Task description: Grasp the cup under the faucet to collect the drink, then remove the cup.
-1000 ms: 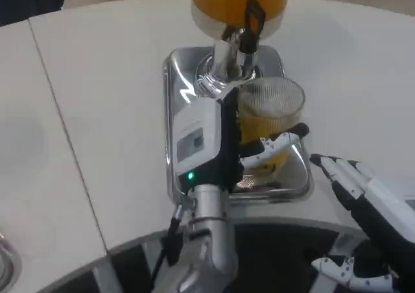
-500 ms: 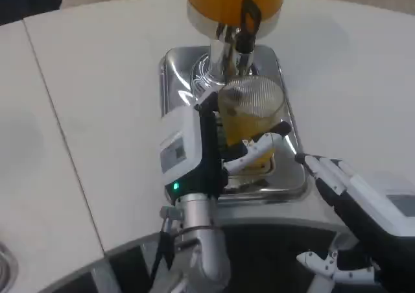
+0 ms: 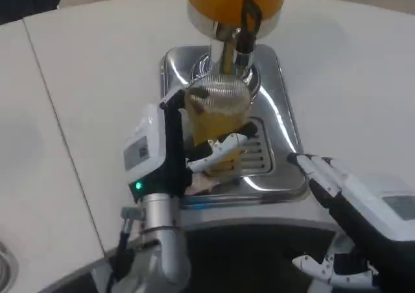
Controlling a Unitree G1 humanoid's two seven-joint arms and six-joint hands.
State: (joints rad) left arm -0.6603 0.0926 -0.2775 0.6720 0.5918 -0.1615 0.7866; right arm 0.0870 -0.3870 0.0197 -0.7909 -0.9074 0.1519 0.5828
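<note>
**Cup comes away from the tap**

The left hand (image 3: pixel 185 152) has pulled the cup (image 3: pixel 216 115) sideways, off from under the tap (image 3: pixel 235 30). The cup has drink in it, so taking it away looks nearly done. Its fingers wrap the cup. The right hand (image 3: pixel 353 199) waits nearby, fingers straight, holding nothing.

white table (image 3: pixel 97 79), steel drip tray (image 3: pixel 285 137)
</note>
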